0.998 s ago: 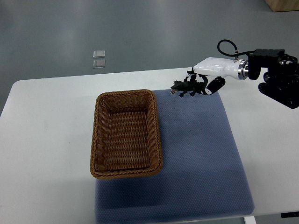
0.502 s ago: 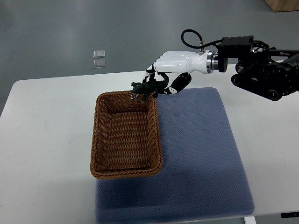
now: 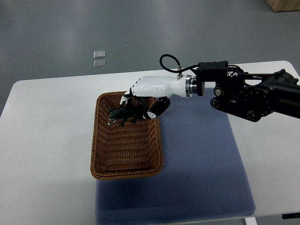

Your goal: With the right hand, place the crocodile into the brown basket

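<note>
The right arm, black at its jointed section, comes in from the picture's right edge and reaches out level to the left across the far part of the table (image 3: 47,140). Its white right hand (image 3: 149,90) is held palm down over the far end of the brown basket (image 3: 126,174). The fingers (image 3: 152,112) are curled downward and clasp the crocodile (image 3: 121,115). The crocodile is a small dark green toy that hangs just below and to the left of the hand, snout pointing left. It lies inside the basket's outline, near the far wall. It does not touch the basket floor. The basket is rectangular and woven; it rests on the left part of a blue mat (image 3: 201,159). Nothing else lies inside the basket, and nothing stands between hand and basket. On the grey floor beyond the table sit two small clear squares (image 3: 99,59), well apart from the work.
</note>
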